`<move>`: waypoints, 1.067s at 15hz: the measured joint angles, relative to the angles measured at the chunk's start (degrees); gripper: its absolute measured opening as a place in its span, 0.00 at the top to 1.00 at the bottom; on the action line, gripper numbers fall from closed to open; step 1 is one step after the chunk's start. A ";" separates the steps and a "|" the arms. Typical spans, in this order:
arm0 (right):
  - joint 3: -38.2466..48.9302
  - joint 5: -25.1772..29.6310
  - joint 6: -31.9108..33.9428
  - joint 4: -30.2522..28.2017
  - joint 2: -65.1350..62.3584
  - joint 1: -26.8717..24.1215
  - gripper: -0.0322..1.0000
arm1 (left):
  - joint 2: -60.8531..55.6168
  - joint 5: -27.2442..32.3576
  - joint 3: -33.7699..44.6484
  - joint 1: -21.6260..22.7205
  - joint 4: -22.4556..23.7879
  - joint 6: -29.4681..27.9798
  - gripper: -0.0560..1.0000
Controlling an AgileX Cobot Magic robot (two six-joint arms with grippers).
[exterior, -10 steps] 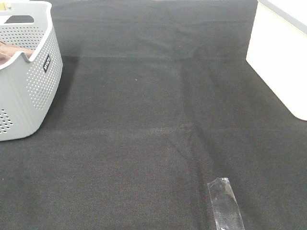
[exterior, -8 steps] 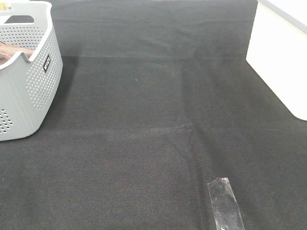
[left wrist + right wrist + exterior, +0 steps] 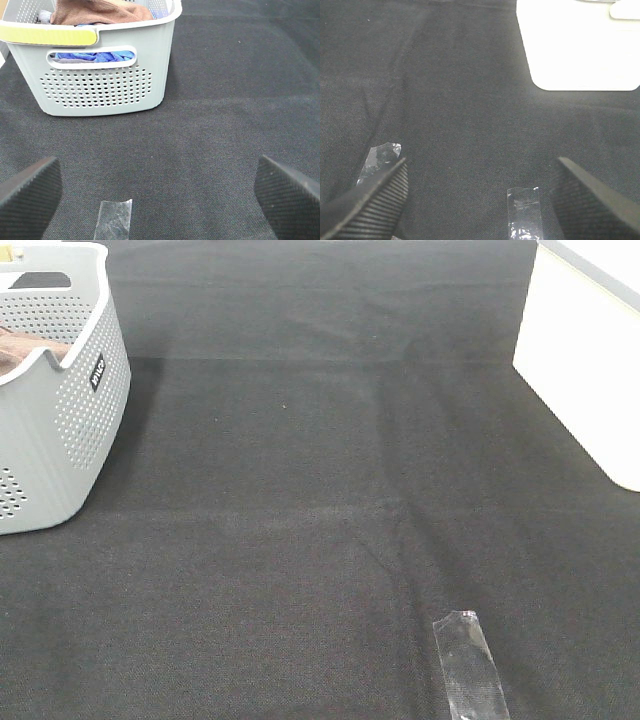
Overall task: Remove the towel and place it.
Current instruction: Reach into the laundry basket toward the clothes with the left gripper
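**Ana:** Where is the towel point(image 3: 28, 348)?

**Ben:** In the grey basket point(image 3: 75, 420), which stands on the black table point(image 3: 300, 490) at the far left of the high view. From there only a reddish-brown fold shows over the dipped rim.

**Ana:** Does the left wrist view show more?

**Ben:** Yes. The towel is heaped at the top of the basket. A blue cloth point(image 3: 95, 55) lies under it and shows through the handle slot. A yellow-green strip point(image 3: 50, 36) runs along the basket's near rim.

**Ana:** And the left hand point(image 3: 159, 192)?

**Ben:** It is released, with the two dark ribbed fingers point(image 3: 30, 195) spread wide and nothing between them. It hangs over the table, facing the basket and well apart from it. A clear tape strip point(image 3: 115, 220) lies flat on the cloth between the fingers.

**Ana:** What about the right hand point(image 3: 480, 200)?

**Ben:** It is released too, with its fingers wide apart and empty over the bare cloth. Two tape pieces point(image 3: 524, 212) are stuck to the table near it, one beside each finger. A white box point(image 3: 580, 45) sits farther ahead, at the right edge of the table in the high view and well apart from the basket.

**Ana:** So is either hand touching the towel?

**Ben:** No, neither one.
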 joint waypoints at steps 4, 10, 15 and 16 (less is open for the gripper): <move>0.00 0.00 0.00 0.00 0.00 0.00 0.23 | 21.14 2.01 -19.19 0.00 8.02 21.54 0.01; 0.00 0.00 0.00 0.00 0.00 0.00 0.23 | 71.33 3.32 -45.95 0.00 24.18 39.76 0.01; 0.00 0.00 0.00 0.00 0.00 0.00 0.23 | 103.82 -2.41 -63.20 0.06 31.23 42.40 0.01; 0.00 0.00 0.00 0.00 0.00 0.00 0.23 | 108.58 -2.75 -66.29 0.06 31.51 43.43 0.01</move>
